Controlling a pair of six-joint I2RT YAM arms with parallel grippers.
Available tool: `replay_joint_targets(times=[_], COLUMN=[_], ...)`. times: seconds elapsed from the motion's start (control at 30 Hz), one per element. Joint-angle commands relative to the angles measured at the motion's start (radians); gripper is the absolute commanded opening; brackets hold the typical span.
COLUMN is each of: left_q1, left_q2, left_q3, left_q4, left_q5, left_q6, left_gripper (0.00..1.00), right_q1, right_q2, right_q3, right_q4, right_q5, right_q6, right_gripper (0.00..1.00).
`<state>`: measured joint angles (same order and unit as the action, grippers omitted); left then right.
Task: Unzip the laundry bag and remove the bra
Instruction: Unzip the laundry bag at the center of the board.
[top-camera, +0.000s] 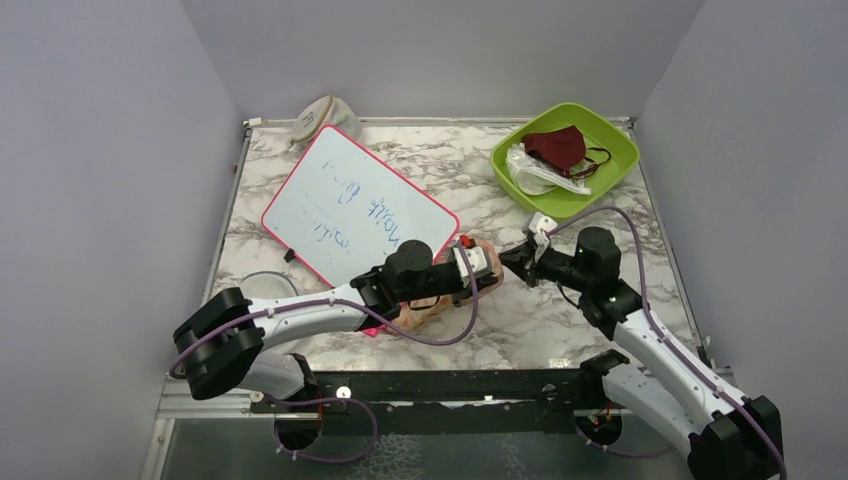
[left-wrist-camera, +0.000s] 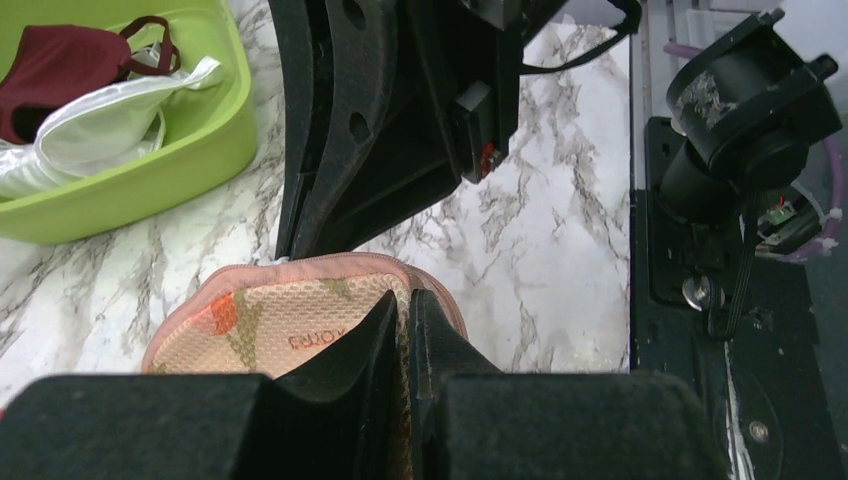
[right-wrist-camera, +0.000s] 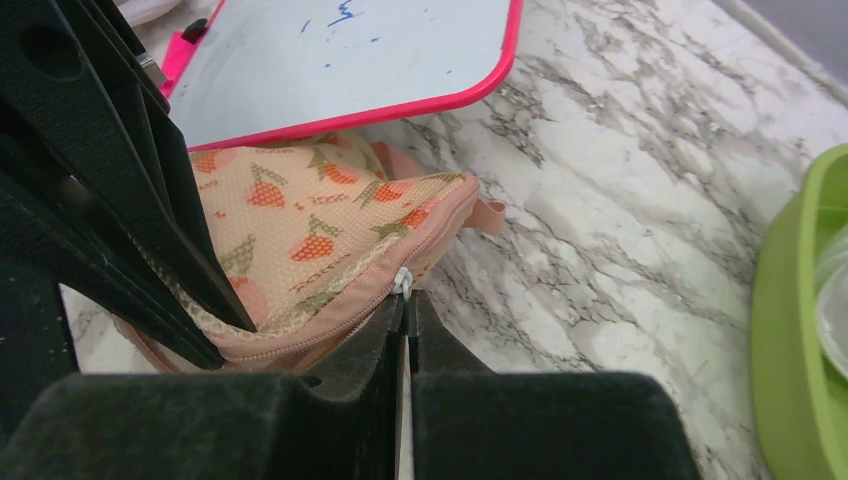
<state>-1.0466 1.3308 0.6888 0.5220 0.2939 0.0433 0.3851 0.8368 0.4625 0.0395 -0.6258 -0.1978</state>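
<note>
Presently looking at a peach, peanut-shaped padded laundry bag (right-wrist-camera: 300, 230) with orange-red prints and pink zip edging, held up near-centre over the marble table (right-wrist-camera: 620, 150), one end under a pink-framed whiteboard (right-wrist-camera: 350, 60). Pinched through its fabric by the left hand (left-wrist-camera: 405, 325), shut tight; held at the small white zip pull (right-wrist-camera: 402, 282) by the right hand (right-wrist-camera: 408, 325), also clamped. Could lose that thin pull if tugged off-line; could drag the bag and jostle the whiteboard with a slack left grip.
</note>
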Motion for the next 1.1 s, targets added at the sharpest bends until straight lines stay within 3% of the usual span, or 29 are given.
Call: replay_joint_targets(times=[0.0,0.23,0.47,0.77,0.93,1.07], left_q1=[-0.018,-0.02,-0.021,-0.039,-0.059,-0.077], left_q2=[0.057,0.14,0.101,0.042,0.0,0.012], left_q3=[0.096,0.207,0.165,0.086,0.084,0.144], left_q4=[0.043,0.036,0.014,-0.017,-0.088,-0.217], left_q5=[0.107,0.117,0.091,0.058,-0.08,-0.248], left_q6=[-0.031,0.073,0.103,-0.11,-0.257,-0.4], left_gripper=[0.0,0.0,0.0,0.34,0.57,0.61], right_q1=[-0.004,-0.004,-0.004,-0.003,0.001,0.004], right_q2=[-0.062,-0.153,-0.182,-0.188,-0.21,-0.218], right_q3=[0.025,0.033,0.042,0.076,0.077,0.073], right_q4=[-0.043,-0.111,-0.169,-0.252,-0.281,-0.294], right_q5=[0.138,0.259,0.151,0.071,0.093,0.113], right_q6=[-0.057,-0.062,-0.197,-0.3,-0.332,-0.337], right_gripper=[0.01,0.01,0.01,0.01,0.01,0.01])
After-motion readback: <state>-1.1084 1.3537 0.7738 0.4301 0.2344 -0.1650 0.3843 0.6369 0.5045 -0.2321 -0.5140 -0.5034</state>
